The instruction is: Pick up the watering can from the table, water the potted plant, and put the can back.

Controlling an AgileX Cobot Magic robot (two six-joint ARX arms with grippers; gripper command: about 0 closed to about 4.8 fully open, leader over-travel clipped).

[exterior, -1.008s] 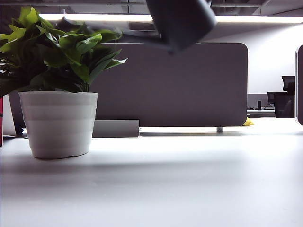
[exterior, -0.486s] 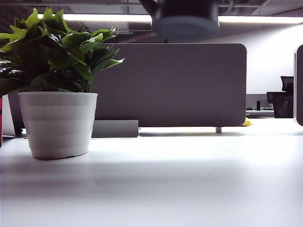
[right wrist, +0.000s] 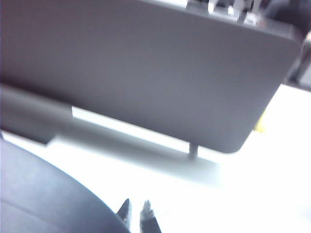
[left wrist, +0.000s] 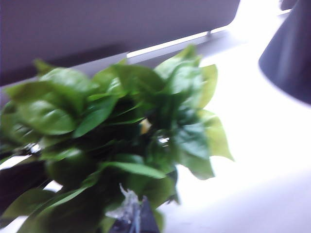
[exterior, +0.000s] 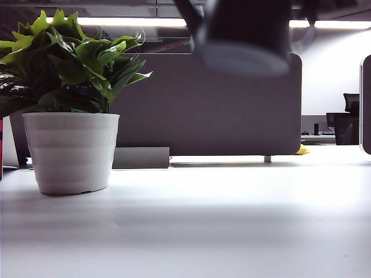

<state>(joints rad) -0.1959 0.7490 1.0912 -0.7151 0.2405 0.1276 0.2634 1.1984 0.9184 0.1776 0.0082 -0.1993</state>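
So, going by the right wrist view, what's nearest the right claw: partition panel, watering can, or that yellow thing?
1. watering can, right beside the right claw.
2. partition panel, across the table.
3. yellow thing, past the panel's corner.

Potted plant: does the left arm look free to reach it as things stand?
Probably yes. The left gripper hangs just above the potted plant, nothing between them; the watering can is in the air off to the side, clear of that path.

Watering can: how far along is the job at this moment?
Pickup is done: the watering can hangs above the table, upright, right of the potted plant. The right gripper, fingers nearly shut, is beside its body. Setting it down remains. The left gripper is at the leaves.
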